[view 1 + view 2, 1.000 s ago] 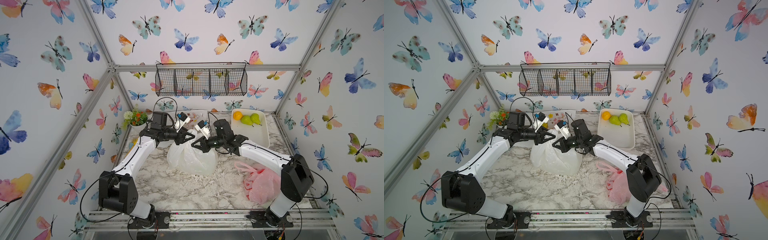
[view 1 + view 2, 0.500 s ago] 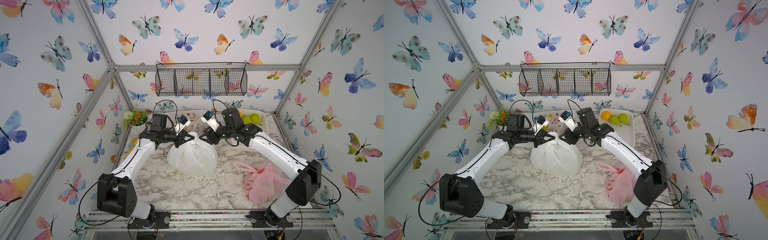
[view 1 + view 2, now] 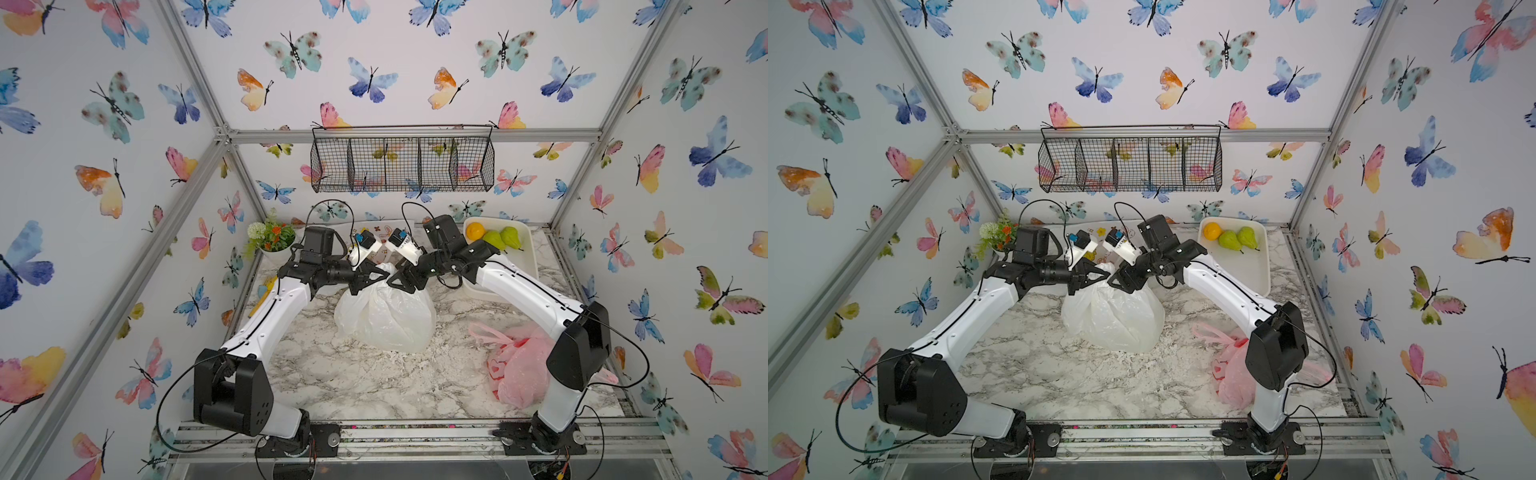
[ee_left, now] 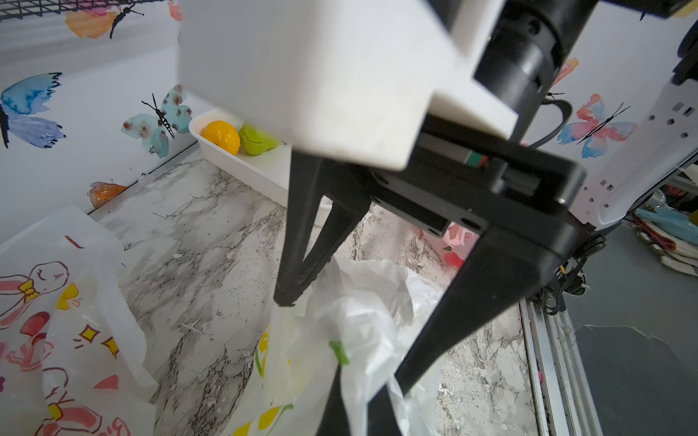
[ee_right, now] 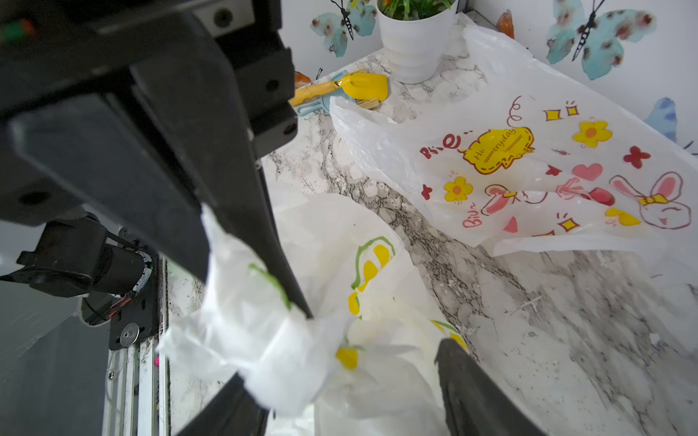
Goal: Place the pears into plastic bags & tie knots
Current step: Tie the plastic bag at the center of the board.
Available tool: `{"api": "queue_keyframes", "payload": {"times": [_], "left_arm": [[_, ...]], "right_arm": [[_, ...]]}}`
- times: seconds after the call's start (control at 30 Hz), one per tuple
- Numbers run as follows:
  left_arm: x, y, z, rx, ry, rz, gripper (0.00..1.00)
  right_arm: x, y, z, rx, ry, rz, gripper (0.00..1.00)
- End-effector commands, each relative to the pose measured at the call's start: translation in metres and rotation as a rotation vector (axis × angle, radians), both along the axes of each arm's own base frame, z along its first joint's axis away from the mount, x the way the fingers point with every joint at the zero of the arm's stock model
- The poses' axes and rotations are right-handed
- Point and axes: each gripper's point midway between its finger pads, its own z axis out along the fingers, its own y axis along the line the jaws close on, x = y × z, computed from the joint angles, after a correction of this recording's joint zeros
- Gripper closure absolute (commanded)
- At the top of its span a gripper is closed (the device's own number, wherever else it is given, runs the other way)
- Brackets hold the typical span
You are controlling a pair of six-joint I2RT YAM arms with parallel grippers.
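The top of the lemon bag point(image 3: 386, 320), at its 12 o'clock edge, is pinched tight by the left gripper point(image 3: 383, 272) while the right gripper point(image 3: 398, 284) is held apart, so it could be tipped or torn if pulled from one side.

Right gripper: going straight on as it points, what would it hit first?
Most likely the lemon bag's bunched top, between the right gripper's open jaws; the left gripper, shut on that plastic, sits just beyond. Depth is uncertain.
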Motion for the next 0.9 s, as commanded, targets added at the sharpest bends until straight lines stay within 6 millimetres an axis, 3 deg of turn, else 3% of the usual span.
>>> {"api": "queue_keyframes", "payload": {"times": [0.0,0.23,0.47,0.7,0.77,0.87], "left_arm": [[-0.008,-0.003,0.013,-0.031,-0.041,-0.031,0.96],[-0.007,-0.003,0.014,-0.031,-0.043,-0.023,0.96],[-0.006,-0.003,0.020,-0.050,-0.039,-0.014,0.95],[-0.009,-0.005,0.024,-0.079,-0.012,-0.019,0.92],[-0.009,-0.004,0.025,-0.089,0.002,-0.011,0.85],[-0.007,0.006,0.016,-0.068,0.039,0.040,0.59]], "right_arm": [[-0.007,0.014,0.005,0.054,0.052,0.041,0.29],[-0.007,0.020,0.008,0.086,0.100,0.026,0.29],[0.004,0.022,-0.018,0.034,0.165,-0.039,0.36],[0.020,0.016,-0.017,0.027,0.092,-0.124,0.72],[0.024,0.013,-0.023,0.000,0.075,-0.141,0.81],[0.029,0.008,-0.033,-0.041,0.041,-0.159,0.86]]}}
